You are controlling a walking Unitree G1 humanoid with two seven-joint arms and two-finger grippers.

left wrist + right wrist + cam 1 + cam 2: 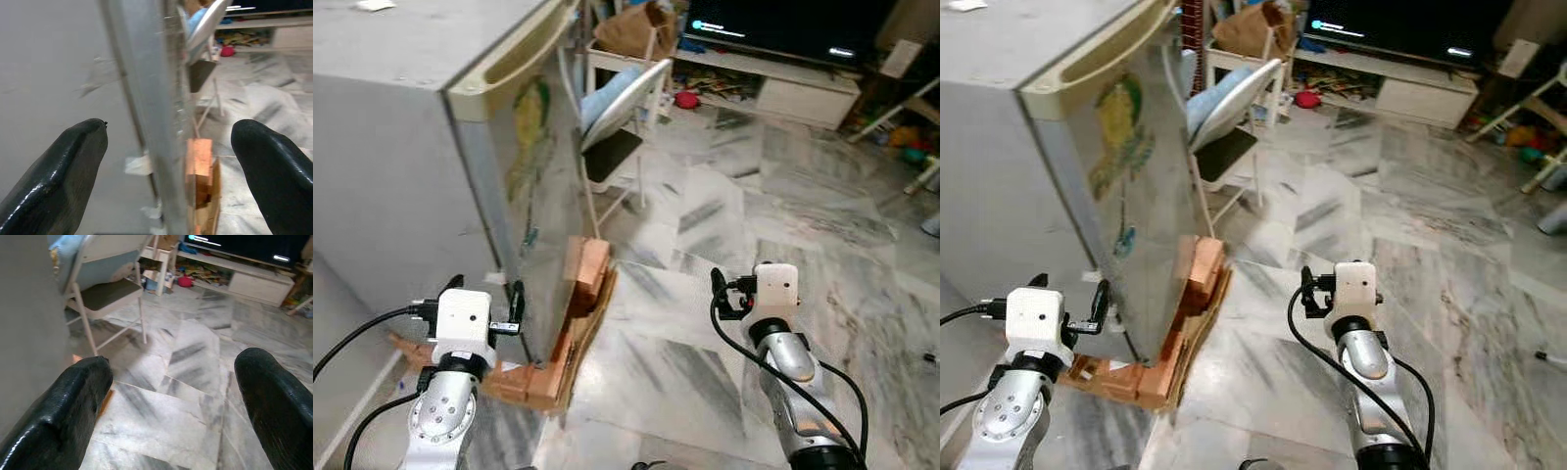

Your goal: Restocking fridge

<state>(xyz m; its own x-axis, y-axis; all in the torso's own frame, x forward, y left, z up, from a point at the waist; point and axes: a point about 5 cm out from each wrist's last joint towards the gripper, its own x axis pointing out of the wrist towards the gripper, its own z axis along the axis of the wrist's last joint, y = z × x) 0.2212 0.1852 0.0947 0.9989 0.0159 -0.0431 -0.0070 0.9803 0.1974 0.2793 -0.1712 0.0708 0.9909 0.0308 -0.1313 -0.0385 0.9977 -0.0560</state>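
A grey fridge [406, 147] stands at my left with its door [546, 166] closed; a cream handle [504, 61] runs along the door's top edge. My left gripper [168, 166] is open and held low at the fridge's near corner, one finger [58, 176] before the grey side wall and the other finger [276, 176] toward the door side. It holds nothing. From the head it appears as a white block with black fingers, my left gripper [486, 292]. My right gripper [171, 406] is open and empty above the marble floor, to the right of the fridge.
Orange bricks and cardboard [582, 284] prop the fridge's base. A folding chair [619, 127] with a blue cushion stands just beyond the door. Farther back are a paper bag [634, 29], a white TV stand [793, 88] and scattered toys. Open marble floor [724, 215] lies right.
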